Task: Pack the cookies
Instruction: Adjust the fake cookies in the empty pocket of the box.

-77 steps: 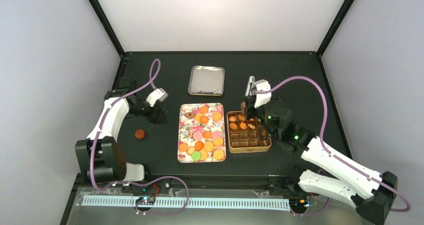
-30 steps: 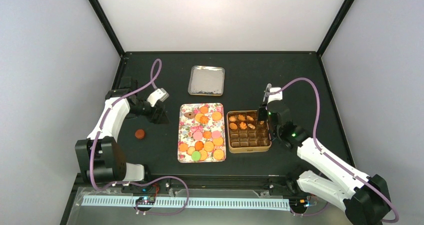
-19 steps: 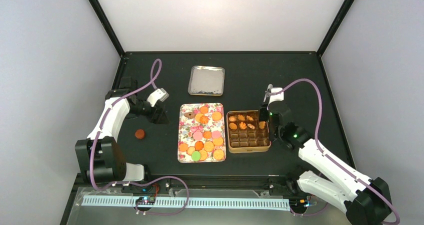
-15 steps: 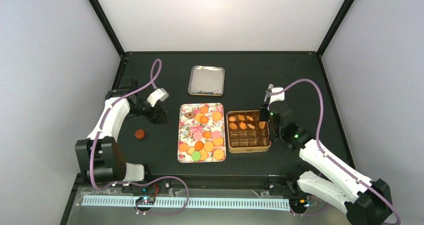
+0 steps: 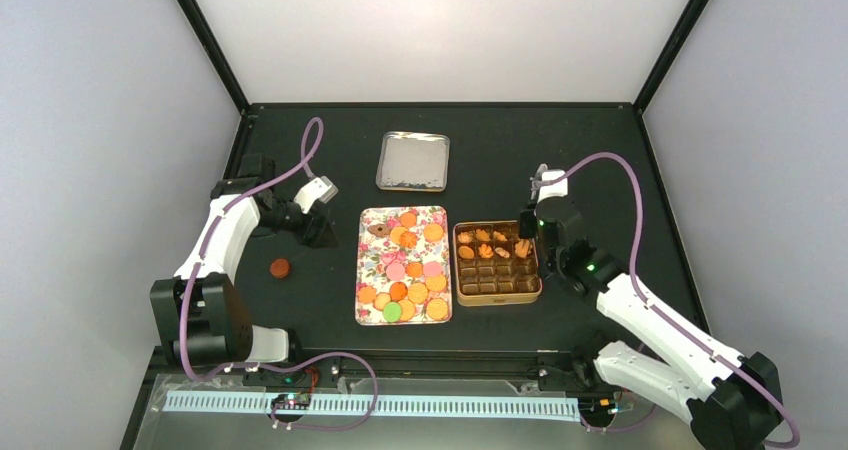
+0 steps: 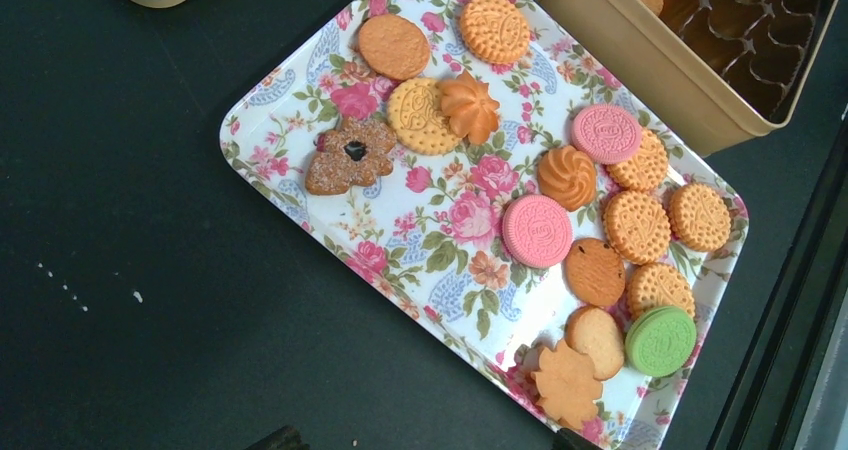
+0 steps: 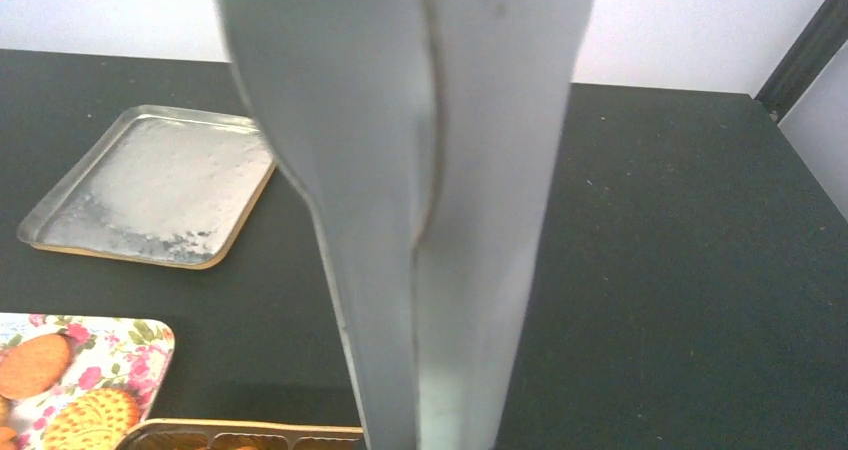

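Most of the cookies (image 6: pixel 636 226) lie flat on a floral tray (image 6: pixel 440 260) at the middle of the tabletop (image 5: pixel 600 150). They crowd toward its near end, where a green cookie (image 6: pixel 661 340) sits among round orange ones and a pale leaf-shaped one. Two pink cookies (image 6: pixel 537 230) lie around the tray's middle, and a brown leaf-shaped cookie (image 6: pixel 350 155) with a dark centre lies near its far left corner, more orange rounds beside it. Just right of the tray, close but apart from it, stands an open gold tin (image 6: pixel 640 80) of brown compartments. Several orange cookies fill cups in its two far rows, and the near rows show bare brown cups. One round brown cookie (image 5: pixel 281 267) lies alone on the tabletop, well left of the tray toward the left edge. The left gripper (image 5: pixel 320 232) hangs over bare tabletop between that cookie and the tray's far left corner, its fingers spread wide with nothing between them. The right gripper (image 5: pixel 526 228) is over the tin's far right corner. In its wrist view the white fingers (image 7: pixel 350 170) lie pressed together along all the length that shows, their tips cut off at the frame's edge, and no cookie shows between them. Farthest, beyond the tray and apart from it, a shallow silver lid (image 5: pixel 413 160) with a gold rim lies flat toward the far edge.
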`<state>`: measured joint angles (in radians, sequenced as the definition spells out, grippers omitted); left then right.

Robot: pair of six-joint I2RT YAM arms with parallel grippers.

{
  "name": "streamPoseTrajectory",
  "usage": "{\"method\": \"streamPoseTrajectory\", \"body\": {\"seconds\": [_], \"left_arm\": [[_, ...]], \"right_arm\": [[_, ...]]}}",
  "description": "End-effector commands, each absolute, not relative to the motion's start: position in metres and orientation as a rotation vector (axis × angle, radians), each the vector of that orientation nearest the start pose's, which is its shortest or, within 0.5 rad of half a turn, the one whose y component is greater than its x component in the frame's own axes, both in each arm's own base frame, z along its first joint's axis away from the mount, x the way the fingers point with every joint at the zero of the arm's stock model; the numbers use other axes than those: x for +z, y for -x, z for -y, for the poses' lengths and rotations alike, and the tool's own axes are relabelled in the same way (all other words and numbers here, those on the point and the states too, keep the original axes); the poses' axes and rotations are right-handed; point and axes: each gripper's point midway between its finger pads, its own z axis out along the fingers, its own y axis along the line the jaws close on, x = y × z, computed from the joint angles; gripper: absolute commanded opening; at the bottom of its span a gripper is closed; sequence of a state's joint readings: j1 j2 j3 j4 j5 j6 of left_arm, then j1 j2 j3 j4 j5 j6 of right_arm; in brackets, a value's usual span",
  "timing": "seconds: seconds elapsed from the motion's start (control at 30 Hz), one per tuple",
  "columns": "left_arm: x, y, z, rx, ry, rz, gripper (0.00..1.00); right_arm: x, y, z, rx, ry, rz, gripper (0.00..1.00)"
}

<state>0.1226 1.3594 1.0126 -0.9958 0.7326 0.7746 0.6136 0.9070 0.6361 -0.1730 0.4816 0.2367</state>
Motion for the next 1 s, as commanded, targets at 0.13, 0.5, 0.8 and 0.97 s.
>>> {"method": "streamPoseTrajectory", "body": {"seconds": [0.13,0.5,0.8,0.97], "left_arm": [[0.162,-0.28,0.087,-0.755,-0.946,-2.289,0.65],[0.16,-0.28,0.087,-0.752,-0.942,-2.296,0.65],[0.161,-0.28,0.088,-0.765,-0.939,-2.29,0.65],[0.161,-0.28,0.089,-0.768,-0.938,-2.289,0.65]], "right_arm": [[0.223,-0.31,-0.11,0.011,0.05,-1.947,0.2],[0.217,-0.311,-0.13,0.134,0.087,-1.969,0.19],[0.258,-0.304,-0.119,0.125,0.068,-1.891,0.21],[0.25,-0.306,-0.11,0.104,0.044,-1.909,0.26]]}}
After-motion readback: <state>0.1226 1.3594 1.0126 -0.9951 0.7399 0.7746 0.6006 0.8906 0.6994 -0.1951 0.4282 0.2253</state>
